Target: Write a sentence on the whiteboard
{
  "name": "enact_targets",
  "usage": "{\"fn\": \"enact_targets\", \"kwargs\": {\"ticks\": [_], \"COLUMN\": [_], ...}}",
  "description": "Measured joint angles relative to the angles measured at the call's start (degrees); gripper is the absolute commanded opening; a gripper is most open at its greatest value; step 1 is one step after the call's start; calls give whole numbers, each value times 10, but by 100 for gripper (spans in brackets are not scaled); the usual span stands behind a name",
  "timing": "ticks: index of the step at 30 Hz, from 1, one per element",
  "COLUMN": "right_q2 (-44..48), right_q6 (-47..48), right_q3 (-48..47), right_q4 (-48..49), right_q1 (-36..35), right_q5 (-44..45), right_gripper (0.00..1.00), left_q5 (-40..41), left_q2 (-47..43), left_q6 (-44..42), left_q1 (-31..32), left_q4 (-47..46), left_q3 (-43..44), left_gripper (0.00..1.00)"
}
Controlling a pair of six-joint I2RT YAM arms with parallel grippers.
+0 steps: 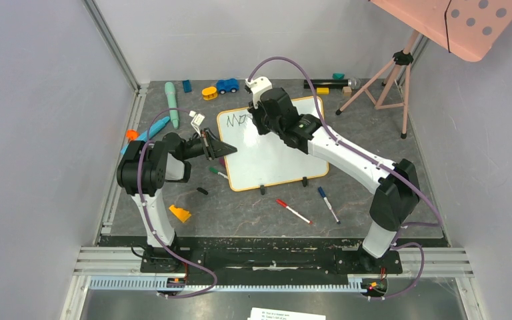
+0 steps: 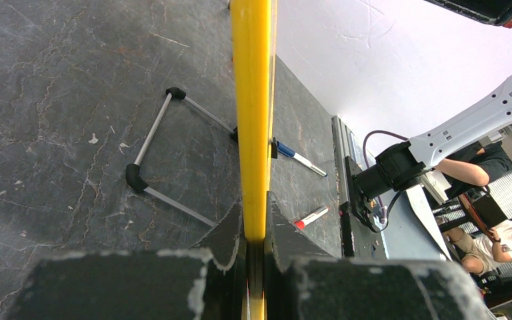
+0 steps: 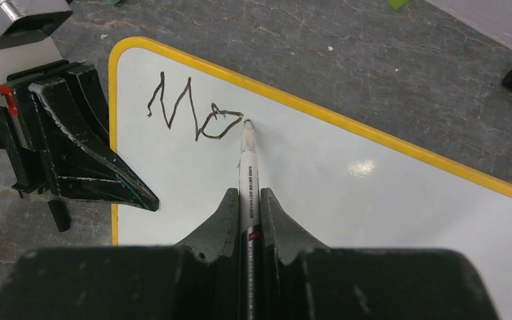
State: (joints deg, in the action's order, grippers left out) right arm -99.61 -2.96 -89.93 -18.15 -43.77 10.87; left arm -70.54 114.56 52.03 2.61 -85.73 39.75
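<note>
The whiteboard point(image 1: 275, 159), white with an orange-yellow frame, lies on the dark table. My left gripper point(image 1: 229, 149) is shut on its left frame edge point(image 2: 252, 120), which runs up between the jaws of the left gripper point(image 2: 255, 223). My right gripper point(image 3: 248, 200) is shut on a white marker point(image 3: 247, 163) whose tip touches the board. The sentence point(image 3: 193, 110) reads "Mo" in thin dark strokes near the board's top left corner. From above, the right gripper point(image 1: 261, 124) hangs over that writing.
A red marker point(image 1: 294, 211) and a blue marker point(image 1: 328, 204) lie in front of the board, and a green marker point(image 1: 217, 173) lies at its left corner. A yellow block point(image 1: 180, 213), a blue toy car point(image 1: 227, 85) and a pink tripod point(image 1: 387, 77) stand around it.
</note>
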Motion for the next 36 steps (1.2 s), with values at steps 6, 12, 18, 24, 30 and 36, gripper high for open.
{"fn": "enact_targets", "kwargs": {"ticks": [6, 12, 18, 24, 30, 36], "right_q2": [-3, 0, 17, 18, 18, 18], "right_q6": [0, 0, 0, 0, 0, 0], "right_q3": [-4, 4, 33, 36, 35, 33], "right_q4": [0, 3, 0, 0, 0, -4], "right_q1": [0, 0, -1, -2, -2, -2], "right_q5": [1, 1, 0, 0, 2, 6], "right_gripper": [0, 0, 0, 0, 0, 0], "left_q5": [0, 0, 0, 0, 0, 0], "left_q2": [0, 0, 0, 0, 0, 0], "left_q6": [0, 0, 0, 0, 0, 0], "left_q1": [0, 0, 0, 0, 0, 0], "left_q4": [0, 0, 1, 1, 1, 1], "left_q3": [0, 0, 0, 0, 0, 0], "left_gripper": [2, 2, 2, 2, 2, 2]}}
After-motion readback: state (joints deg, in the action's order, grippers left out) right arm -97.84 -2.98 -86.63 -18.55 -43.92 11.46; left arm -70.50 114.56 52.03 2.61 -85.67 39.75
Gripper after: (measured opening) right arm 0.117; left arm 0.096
